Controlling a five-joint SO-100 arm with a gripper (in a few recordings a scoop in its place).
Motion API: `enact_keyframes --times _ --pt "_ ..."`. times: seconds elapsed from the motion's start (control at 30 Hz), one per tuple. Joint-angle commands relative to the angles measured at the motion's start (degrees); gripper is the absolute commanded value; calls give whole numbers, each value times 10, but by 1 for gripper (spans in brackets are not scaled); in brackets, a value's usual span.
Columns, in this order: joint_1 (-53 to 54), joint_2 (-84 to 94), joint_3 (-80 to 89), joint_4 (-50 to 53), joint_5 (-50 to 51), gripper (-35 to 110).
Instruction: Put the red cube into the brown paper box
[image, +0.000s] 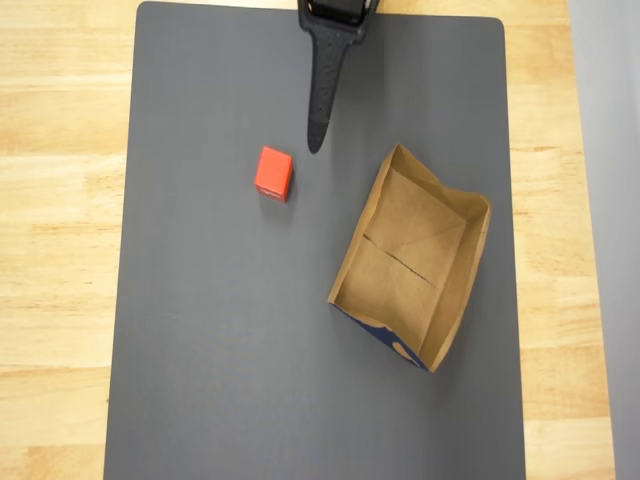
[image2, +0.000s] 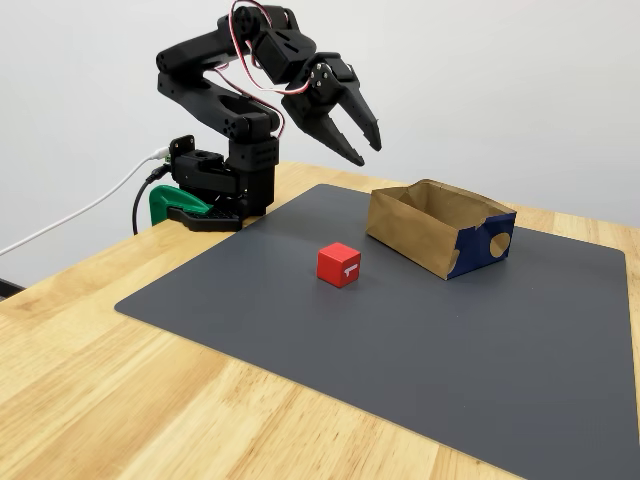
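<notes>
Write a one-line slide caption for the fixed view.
Black arm's gripper hangs above the mat, fingers slightly apart, while the red cube sits beside the empty brown paper box.

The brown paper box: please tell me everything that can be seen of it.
The brown paper box is a shallow open tray of creased kraft paper with low, slightly bent walls. One short outer side carries dark blue print with a tan round mark, visible in the fixed view. It looks empty. It lies at an angle on the dark grey mat, in the overhead view right of the red cube and apart from it. Nothing but the mat touches it.
</notes>
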Motion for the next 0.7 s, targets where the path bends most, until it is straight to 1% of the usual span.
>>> enact_keyframes --times 0.0,0.2,0.3,0.47,0.67 --pt "33 -78 -69 32 -14 19" --pt "53 -221 -204 172 4 27" --pt "49 -279 -250 224 9 28" --pt "43 -337 -265 251 -2 28" --pt "59 -411 -264 246 -15 28"
